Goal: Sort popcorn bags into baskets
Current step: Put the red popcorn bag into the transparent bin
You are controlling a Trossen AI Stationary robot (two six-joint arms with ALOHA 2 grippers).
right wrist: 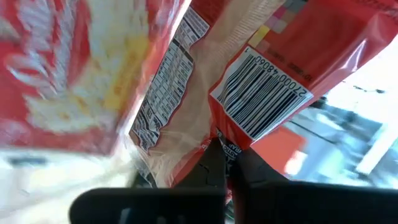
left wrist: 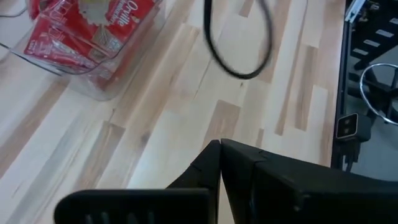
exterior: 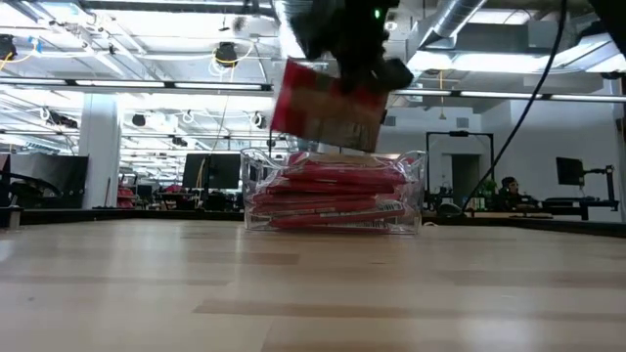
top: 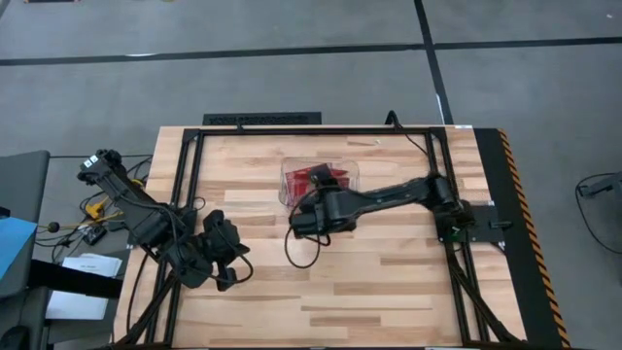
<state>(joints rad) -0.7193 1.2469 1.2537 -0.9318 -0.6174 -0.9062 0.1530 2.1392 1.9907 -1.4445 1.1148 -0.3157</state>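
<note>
The clear plastic bin [exterior: 411,186] stands mid-table and holds a stack of several red popcorn bags [exterior: 333,191]; it also shows in the high view [top: 290,185] and the left wrist view [left wrist: 93,78]. My right gripper [right wrist: 225,152] hangs over the bin's near side [top: 309,219], shut on one more red-and-white popcorn bag [exterior: 328,103] that floats above the stack. In the high view my arm hides that bag. My left gripper [left wrist: 219,149] waits shut over the table's left near part [top: 225,255], touching nothing. My right gripper pinches the popcorn bag between its two fingers at an edge just below the barcode panel [right wrist: 239,134], coming from above. The bag hangs tilted below the fingers [exterior: 323,108], lifted clear of the bin and of the stacked bags.
A black cable loop [top: 301,255] dangles from my right arm over the bare wood near the bin, also seen from the left wrist [left wrist: 239,56]. A black frame rail [top: 292,131] runs round the table. Open tabletop lies toward the near edge [top: 369,301].
</note>
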